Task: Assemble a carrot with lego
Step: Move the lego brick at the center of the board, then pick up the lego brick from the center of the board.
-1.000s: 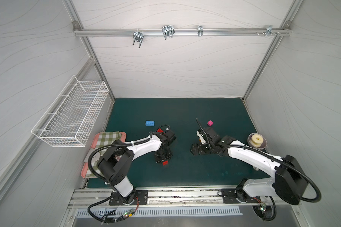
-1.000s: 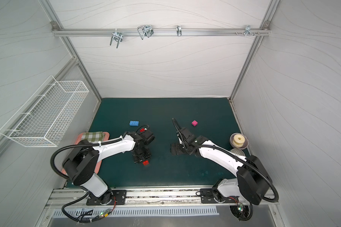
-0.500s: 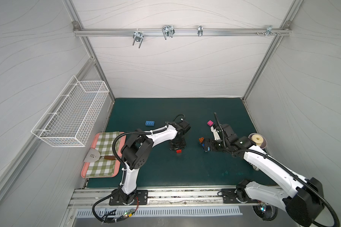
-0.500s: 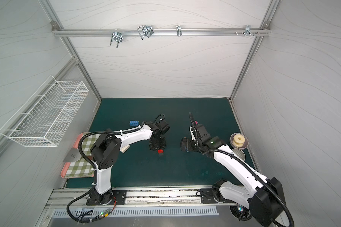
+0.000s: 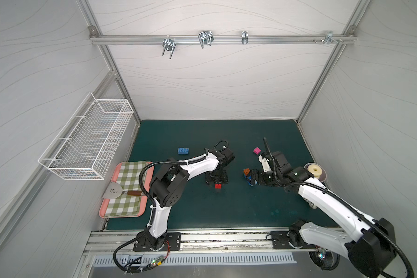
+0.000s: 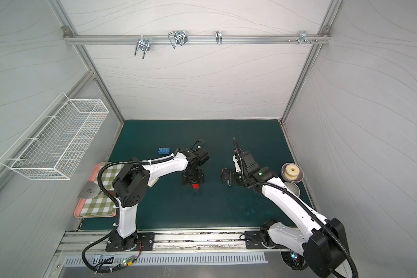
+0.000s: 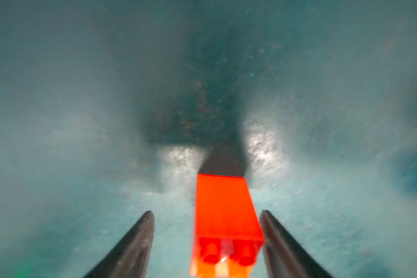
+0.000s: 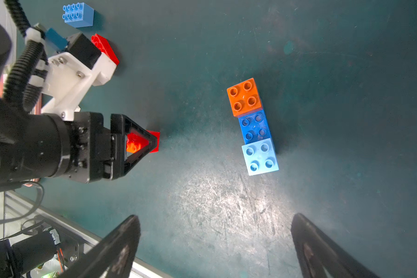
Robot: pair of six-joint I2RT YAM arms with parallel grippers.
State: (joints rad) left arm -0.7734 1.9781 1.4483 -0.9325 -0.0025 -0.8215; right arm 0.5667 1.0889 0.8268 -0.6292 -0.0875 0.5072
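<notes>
Counting from a top view: one blue brick (image 5: 183,150), one pink brick (image 5: 256,151), one red brick (image 5: 218,185) right under the left gripper (image 5: 216,181), and one orange brick (image 5: 246,171) by the right gripper (image 5: 252,178). One pink tray (image 5: 121,216) carries a checked cloth (image 5: 128,175) and a spatula (image 5: 113,191). One bowl (image 5: 325,177) holds a cream ring (image 5: 314,170).

Left wrist view: jaws apart, the red brick sitting between them on the mat (image 7: 82,72), with a clear gap on one side.

Right wrist view: jaws spread wide, nothing in them. The orange brick, dark blue brick (image 8: 254,126) and light-blue brick (image 8: 260,156) sit touching in one row. A second red brick (image 8: 105,48) is behind the left arm (image 8: 22,144).
</notes>
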